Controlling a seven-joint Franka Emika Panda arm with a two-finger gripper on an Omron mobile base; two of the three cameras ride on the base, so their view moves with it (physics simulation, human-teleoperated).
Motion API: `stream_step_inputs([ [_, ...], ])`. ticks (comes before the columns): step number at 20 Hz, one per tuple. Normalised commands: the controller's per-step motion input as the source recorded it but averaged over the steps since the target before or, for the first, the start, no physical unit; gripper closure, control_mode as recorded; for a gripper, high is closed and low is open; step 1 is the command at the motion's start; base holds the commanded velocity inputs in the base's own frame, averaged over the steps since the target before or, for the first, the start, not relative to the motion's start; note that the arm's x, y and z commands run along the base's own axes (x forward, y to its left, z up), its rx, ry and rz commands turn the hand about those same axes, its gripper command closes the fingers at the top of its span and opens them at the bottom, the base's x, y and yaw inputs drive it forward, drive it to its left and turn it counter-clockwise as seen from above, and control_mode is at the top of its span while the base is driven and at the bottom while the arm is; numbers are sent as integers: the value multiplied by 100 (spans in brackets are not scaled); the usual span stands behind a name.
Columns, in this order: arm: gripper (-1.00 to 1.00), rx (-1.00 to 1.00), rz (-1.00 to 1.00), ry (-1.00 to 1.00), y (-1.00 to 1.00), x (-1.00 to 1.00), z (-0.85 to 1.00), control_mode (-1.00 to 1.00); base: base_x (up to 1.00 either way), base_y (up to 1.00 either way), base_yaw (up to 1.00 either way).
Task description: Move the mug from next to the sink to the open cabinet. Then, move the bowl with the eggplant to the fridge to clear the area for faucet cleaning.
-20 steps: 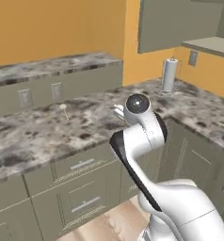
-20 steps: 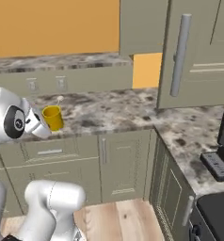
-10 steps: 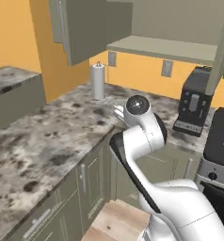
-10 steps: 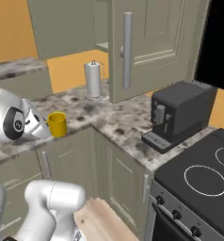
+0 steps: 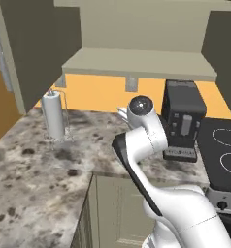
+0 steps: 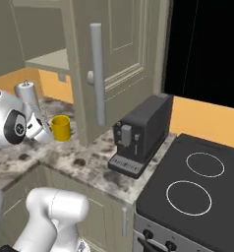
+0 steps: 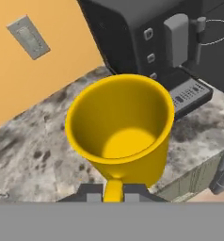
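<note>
Mug (image 7: 119,129): yellow, upright and empty, being carried above the speckled counter (image 5: 35,179), just in front of the coffee machine (image 7: 147,37).
Gripper (image 7: 113,192): its 2 fingers are pinching together on the mug's handle, the handle showing as a yellow strip between the 2 grey pads; nothing else is touching it.
Step in hand: the mug is being brought to the open cabinet (image 5: 137,63), whose pale shelf is sitting above and behind the arm.
Doing it well: by my judgement, the mug needs lifting clear above the shelf's front edge before going in, keeping level and steering wide of the open door (image 6: 114,74) and its long bar handle.
Nearby: a paper towel roll (image 5: 54,116) is standing on the counter to the left, well apart from the mug; the stove (image 6: 197,187) is lying beyond the coffee machine.
</note>
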Motion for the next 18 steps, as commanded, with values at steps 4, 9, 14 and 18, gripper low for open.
stream_step_inputs([
  [4, 100, 0, 0, 0, 0, 0, 0, 100, 44, 7, -36],
  [9, 100, 0, 0, 0, 0, 0, 0, 100, -10, 79, -36],
  [14, 100, 0, 0, 0, 0, 0, 0, 100, -2, 59, -41],
  [18, 100, 0, 1, -1, -1, 0, 10, -100, 0, -1, -3],
])
